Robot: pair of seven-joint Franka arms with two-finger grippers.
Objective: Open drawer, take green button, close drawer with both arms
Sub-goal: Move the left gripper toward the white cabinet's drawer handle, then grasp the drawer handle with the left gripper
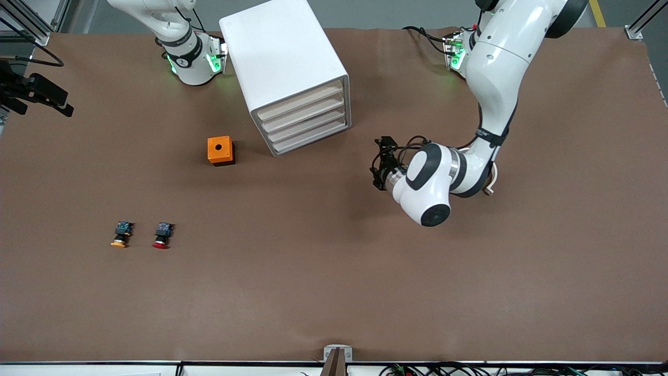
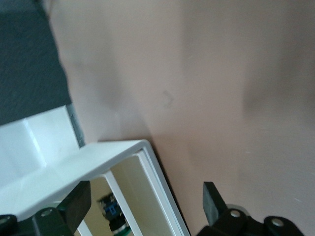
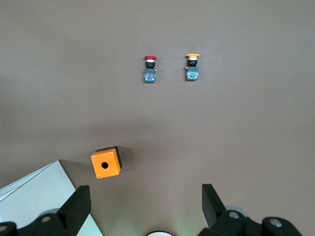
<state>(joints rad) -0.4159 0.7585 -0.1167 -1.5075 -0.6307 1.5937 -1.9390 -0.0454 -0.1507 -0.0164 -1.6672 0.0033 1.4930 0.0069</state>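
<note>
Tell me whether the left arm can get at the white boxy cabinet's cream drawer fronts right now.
Probably yes. The left gripper, fingers open, hangs over bare table toward the left arm's end from the white cabinet, and nothing stands between it and the drawer fronts.

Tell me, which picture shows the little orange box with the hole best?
The right wrist view: the orange box sits unblocked beside the white cabinet, its round hole facing the camera. The front view also shows it, only smaller, by the cabinet. The left wrist view does not show it.
</note>
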